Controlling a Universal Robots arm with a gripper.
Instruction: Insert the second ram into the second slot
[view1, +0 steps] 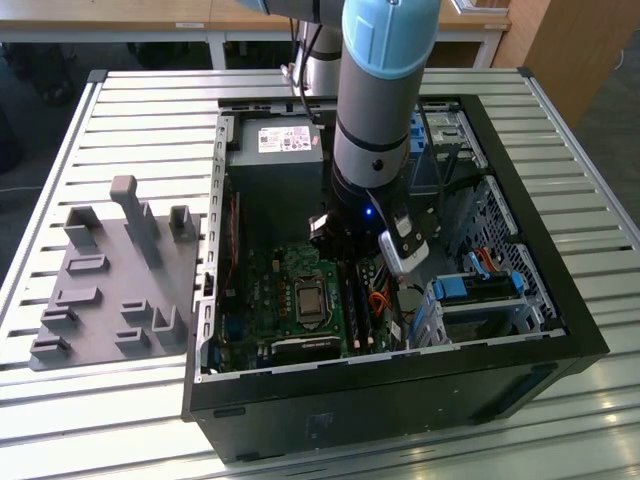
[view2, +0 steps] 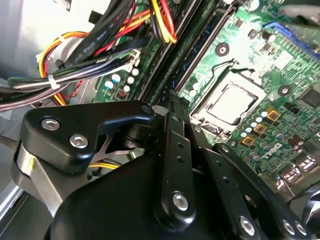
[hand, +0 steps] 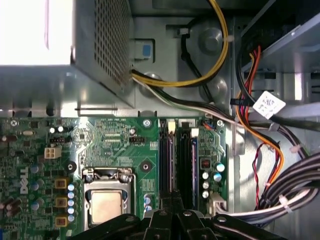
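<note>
tight around the memory slots (hand: 176, 165): cable bundle (hand: 280, 195) just beside on the exterior view's right, power supply (view1: 275, 165) on the far side, open over the processor socket (hand: 106, 200).

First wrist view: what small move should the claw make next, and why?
Probably a short, straight press downward. The claw sits directly over the memory slots beside the processor socket, lined up along them; whether a stick is fully seated cannot be told.

Power-supply sticker (view1: 290, 139): white, print unreadable, well beyond the gripper (hand: 171, 200).
Cable tag (hand: 268, 104): white, marks unreadable.
Board (hand: 120, 145): white lettering at its edge, well apart from the jaws.
</note>
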